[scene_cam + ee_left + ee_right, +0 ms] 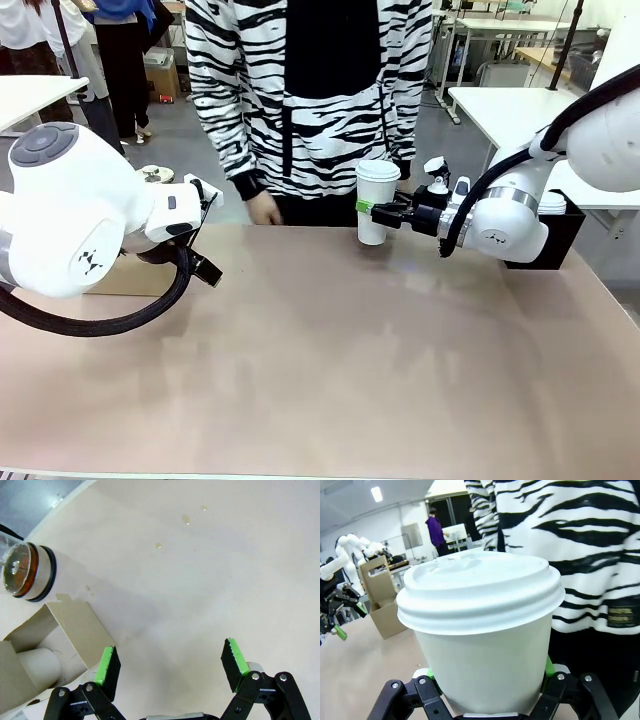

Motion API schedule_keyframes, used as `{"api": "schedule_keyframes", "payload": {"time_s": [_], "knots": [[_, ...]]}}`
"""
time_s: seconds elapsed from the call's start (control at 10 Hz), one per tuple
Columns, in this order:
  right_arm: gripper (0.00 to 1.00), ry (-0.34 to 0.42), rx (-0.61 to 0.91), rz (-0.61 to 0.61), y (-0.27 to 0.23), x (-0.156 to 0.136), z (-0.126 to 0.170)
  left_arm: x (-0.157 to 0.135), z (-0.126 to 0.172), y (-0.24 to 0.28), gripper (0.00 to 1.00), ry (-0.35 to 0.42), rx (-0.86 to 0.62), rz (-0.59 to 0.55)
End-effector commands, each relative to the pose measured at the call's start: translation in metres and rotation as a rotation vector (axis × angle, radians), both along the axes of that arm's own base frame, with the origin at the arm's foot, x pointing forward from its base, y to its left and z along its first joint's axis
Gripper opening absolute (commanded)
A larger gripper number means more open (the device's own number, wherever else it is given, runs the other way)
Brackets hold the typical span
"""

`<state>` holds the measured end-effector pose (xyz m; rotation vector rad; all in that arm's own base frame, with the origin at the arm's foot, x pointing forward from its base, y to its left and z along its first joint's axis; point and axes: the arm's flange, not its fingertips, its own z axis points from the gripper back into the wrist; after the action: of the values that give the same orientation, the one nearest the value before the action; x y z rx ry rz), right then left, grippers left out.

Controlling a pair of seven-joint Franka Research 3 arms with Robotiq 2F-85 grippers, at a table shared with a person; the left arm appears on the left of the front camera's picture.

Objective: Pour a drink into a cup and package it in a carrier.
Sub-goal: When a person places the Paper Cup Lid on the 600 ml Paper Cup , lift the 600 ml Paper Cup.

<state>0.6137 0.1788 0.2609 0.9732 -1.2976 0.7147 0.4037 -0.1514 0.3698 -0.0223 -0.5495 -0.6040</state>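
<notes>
**Front view.** The right claw (378, 212) enters from the right of the frame and is clamped on a white paper cup with a white plastic lid (377, 188). The cup is upright, just right of centre in the upper half, at the far side of the pale beige worktop (330, 380). A person in a black-and-white striped top (300, 90) stands directly behind it, one hand (262, 208) at the far edge. A black box (548, 240) sits behind the right arm. At the left, the small brown cardboard carrier (120, 278) is largely hidden by the left arm.

**Left wrist view.** The left claw (170, 662) hangs over bare worktop, its green pads (106, 664) wide apart and gripping nothing. The carrier occupies the lower left corner, with a white cylindrical object (39, 666) in one slot. Just beyond it, at the upper left, stands a clear glass jug with dark bands (42, 572), seen from above. The drink (31, 577) shows there as a brown tint; its level cannot be judged from this angle. A few droplets (186, 519) lie near top centre.

**Right wrist view.** The cup fills the centre, with the pads pressed against both sides. The carrier stands at middle left.
</notes>
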Motion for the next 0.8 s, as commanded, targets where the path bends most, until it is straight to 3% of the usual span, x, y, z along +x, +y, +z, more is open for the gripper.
{"api": "schedule_keyframes", "payload": {"time_s": [0.0, 0.7], "knots": [[0.81, -0.002, 0.001, -0.008, 0.0026, 0.0004, 0.0039, -0.0003, 0.0005, -0.0001, 1.00, -0.001, -0.002, -0.001], [0.81, -0.002, 0.001, -0.008, 0.0026, 0.0004, 0.0039, -0.0003, 0.0005, -0.0001, 1.00, -0.001, -0.002, -0.001]]}}
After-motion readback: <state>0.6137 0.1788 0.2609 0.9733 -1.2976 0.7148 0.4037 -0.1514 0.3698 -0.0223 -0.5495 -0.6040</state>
